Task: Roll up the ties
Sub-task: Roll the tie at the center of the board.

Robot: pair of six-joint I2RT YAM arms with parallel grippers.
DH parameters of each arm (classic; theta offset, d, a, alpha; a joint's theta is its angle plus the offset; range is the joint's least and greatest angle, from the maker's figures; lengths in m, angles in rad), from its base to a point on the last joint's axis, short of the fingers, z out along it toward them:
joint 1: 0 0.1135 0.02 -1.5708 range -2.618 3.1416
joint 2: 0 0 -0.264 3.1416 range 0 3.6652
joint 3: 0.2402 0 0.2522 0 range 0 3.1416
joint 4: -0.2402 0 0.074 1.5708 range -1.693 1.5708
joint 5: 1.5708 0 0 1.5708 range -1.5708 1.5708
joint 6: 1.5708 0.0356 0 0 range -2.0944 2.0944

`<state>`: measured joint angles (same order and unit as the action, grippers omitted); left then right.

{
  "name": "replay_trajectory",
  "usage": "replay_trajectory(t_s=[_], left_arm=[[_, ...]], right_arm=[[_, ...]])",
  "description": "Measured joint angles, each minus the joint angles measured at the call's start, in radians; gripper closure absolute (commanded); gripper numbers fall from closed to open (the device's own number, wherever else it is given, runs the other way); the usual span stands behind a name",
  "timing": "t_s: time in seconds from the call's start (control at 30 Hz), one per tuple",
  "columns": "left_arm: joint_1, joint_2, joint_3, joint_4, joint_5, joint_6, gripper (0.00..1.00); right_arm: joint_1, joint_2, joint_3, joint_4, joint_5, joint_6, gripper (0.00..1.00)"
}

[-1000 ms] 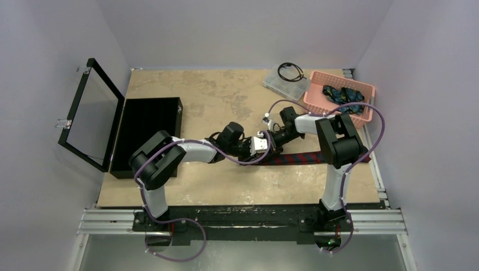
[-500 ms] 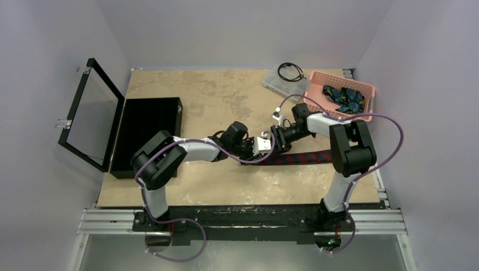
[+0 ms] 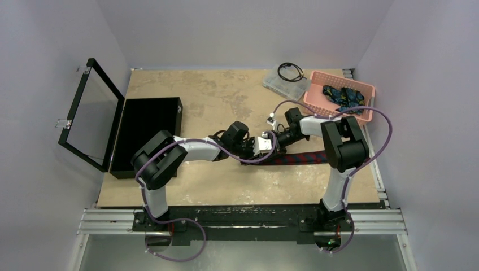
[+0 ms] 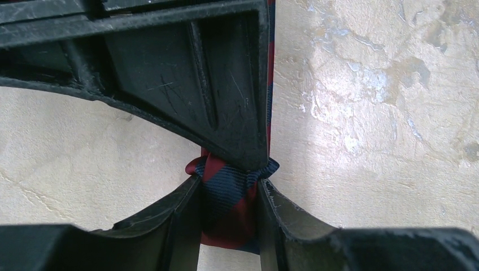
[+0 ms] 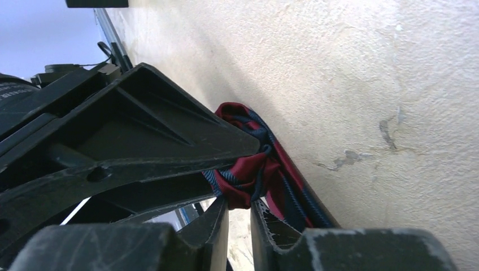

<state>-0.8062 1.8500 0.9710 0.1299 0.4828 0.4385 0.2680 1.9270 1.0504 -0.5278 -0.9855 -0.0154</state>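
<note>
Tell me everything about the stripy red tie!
The maroon tie is soft cloth with navy diagonal stripes. Most of it lies flat in a long strip on the tan table, stretching out to the right. Its left end is bunched into a small, loose roll. There the left gripper and the right gripper meet, both pinching the bunched cloth.

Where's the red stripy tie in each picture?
Top view: the maroon tie lies stretched out on the table, right of the middle.
Left wrist: the maroon tie is at the bottom middle, pinched in the left gripper.
Right wrist: the maroon tie is bunched in the middle, at the right gripper fingertips.
Shared landmark: the beige table under it.
</note>
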Motion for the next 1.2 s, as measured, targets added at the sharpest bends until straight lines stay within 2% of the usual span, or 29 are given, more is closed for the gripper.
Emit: replay_trajectory(t_s=[0.07, 0.1, 0.2, 0.33, 0.43, 0.67, 0.87, 1.07, 1.13, 1.2], left_arm=[[0.000, 0.000, 0.000, 0.000, 0.001, 0.001, 0.64], [0.000, 0.000, 0.000, -0.001, 0.001, 0.002, 0.63], [0.000, 0.000, 0.000, -0.002, 0.003, 0.008, 0.54], [0.002, -0.003, -0.016, 0.007, 0.007, 0.025, 0.34], [0.022, -0.026, -0.070, 0.027, 0.039, 0.022, 0.27], [0.105, -0.079, -0.201, 0.164, 0.117, -0.029, 0.13], [0.107, -0.075, -0.215, 0.235, 0.143, -0.037, 0.13], [0.096, -0.089, -0.150, 0.161, 0.141, -0.018, 0.09], [0.098, -0.153, -0.151, 0.077, 0.133, 0.023, 0.07], [0.107, -0.259, -0.151, -0.033, 0.136, 0.072, 0.00]], right_arm=[[0.000, 0.008, 0.000, 0.005, 0.005, 0.006, 0.98], [0.000, 0.012, 0.000, 0.009, 0.007, 0.018, 1.00], [0.000, 0.015, 0.000, 0.014, 0.016, 0.035, 1.00], [0.000, 0.017, 0.001, 0.017, 0.038, 0.039, 1.00], [0.001, 0.029, 0.010, 0.014, 0.056, 0.030, 1.00], [-0.003, 0.067, 0.029, -0.011, 0.053, 0.011, 1.00], [-0.006, 0.084, 0.046, -0.039, 0.050, -0.008, 1.00], [-0.006, 0.088, 0.059, -0.059, 0.055, -0.046, 1.00], [-0.006, 0.087, 0.058, -0.059, 0.055, -0.056, 1.00], [-0.005, 0.086, 0.058, -0.058, 0.057, -0.060, 1.00]])
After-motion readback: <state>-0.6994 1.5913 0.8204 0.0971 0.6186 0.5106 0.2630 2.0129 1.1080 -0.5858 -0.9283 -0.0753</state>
